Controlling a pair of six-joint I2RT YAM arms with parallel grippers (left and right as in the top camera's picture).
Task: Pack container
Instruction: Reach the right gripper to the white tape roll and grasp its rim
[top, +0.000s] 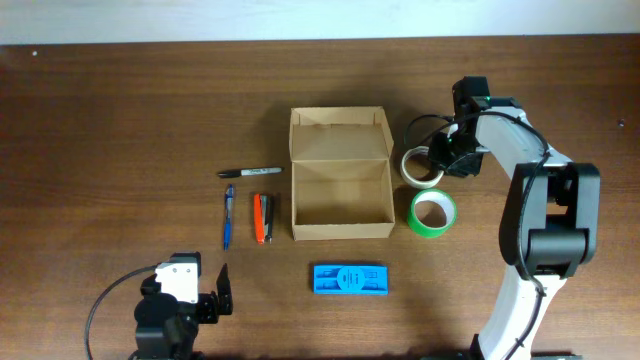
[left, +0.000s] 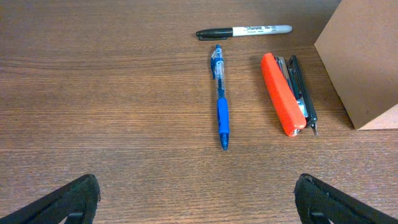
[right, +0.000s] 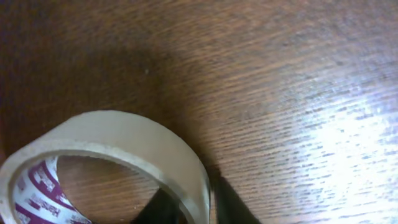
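Note:
The container (top: 340, 232) is an open tan cardboard box at the table's middle, with its flap lid (top: 340, 135) folded back. Its corner shows in the left wrist view (left: 367, 68). My right gripper (top: 440, 160) is at a whitish tape roll (top: 418, 170) to the right of the box. In the right wrist view the fingers (right: 199, 208) sit one inside and one outside the roll's wall (right: 124, 137), closed on it. My left gripper (top: 210, 290) is open and empty near the front left edge, its fingertips wide apart (left: 199, 202).
A green tape roll (top: 433, 212) lies just in front of the whitish one. A flat blue plastic object (top: 350, 279) lies in front of the box. Left of the box lie a black marker (left: 245, 30), a blue pen (left: 220, 93) and an orange stapler (left: 283, 93).

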